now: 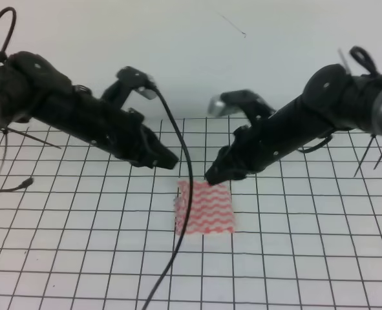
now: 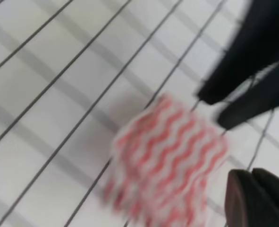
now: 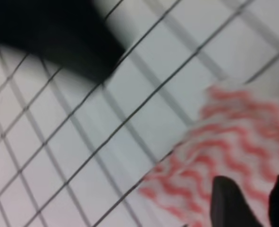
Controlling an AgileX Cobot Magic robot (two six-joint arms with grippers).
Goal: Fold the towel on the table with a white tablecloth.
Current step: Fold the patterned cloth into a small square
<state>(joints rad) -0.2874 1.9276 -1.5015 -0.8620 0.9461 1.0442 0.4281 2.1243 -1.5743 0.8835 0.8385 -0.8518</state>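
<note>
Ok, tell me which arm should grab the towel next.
Probably the right. In the high view the right gripper hangs just over the far edge of the towel, and its wrist view shows the fingertips over the stripes. The left gripper sits farther back, off the cloth.

Red-pink wavy-striped towel (image 1: 204,207), black-gridded white tablecloth (image 1: 307,245)

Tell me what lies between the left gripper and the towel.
Only bare tablecloth separates the left gripper from the towel, apart from a black cable hanging across that gap. The high view shows it.
</note>
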